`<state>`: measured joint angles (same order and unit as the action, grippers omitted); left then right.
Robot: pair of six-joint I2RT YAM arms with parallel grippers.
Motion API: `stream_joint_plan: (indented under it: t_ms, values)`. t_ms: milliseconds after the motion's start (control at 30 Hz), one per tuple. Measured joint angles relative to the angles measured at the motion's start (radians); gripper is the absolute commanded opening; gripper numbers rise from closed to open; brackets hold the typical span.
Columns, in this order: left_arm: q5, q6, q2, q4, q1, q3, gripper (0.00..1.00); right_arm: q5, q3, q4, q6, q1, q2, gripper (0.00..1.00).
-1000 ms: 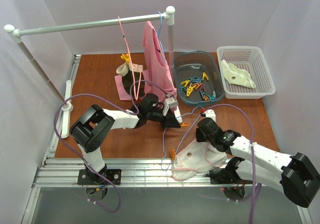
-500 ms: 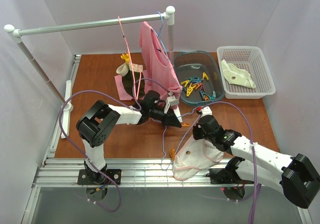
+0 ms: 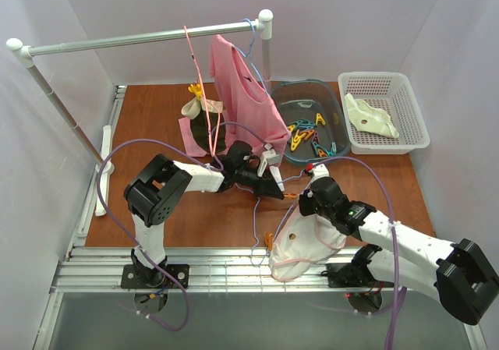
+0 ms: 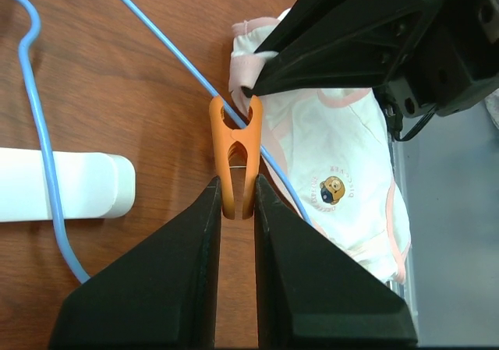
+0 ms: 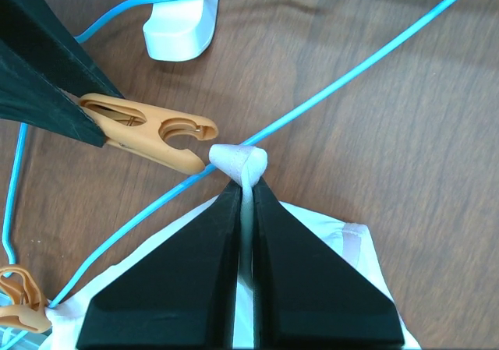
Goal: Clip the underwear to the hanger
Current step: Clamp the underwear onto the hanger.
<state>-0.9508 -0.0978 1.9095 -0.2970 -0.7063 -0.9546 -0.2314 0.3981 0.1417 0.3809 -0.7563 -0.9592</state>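
In the left wrist view the right tool's black fingers (image 4: 351, 30) cover the upper part of the pale pinkish-white fabric briefs (image 4: 343, 147). There the orange plastic clothes peg (image 4: 234, 147) hides a short stretch of the thin light-blue wire hanger (image 4: 156, 34). In the right wrist view the bottom edge cuts off the briefs, and the left edge cuts a second orange peg (image 5: 17, 303).

Thin cloth underwear (image 4: 351, 139), smooth wire hanger (image 4: 156, 32), glossy plastic peg (image 4: 235, 163), wood-grain table (image 4: 117, 85).
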Motion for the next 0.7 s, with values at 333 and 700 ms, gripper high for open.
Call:
stream_joint_plan:
  t_ms: [333,700]
  values:
    - [-0.014,-0.008,0.027,-0.003,-0.002,-0.024,0.1,0.034,-0.002,-0.048,0.0,0.01,-0.054,0.03]
    - [-0.019,-0.024,0.05,-0.022,-0.006,-0.026,0.1,0.051,-0.002,-0.071,-0.002,0.016,-0.089,0.03]
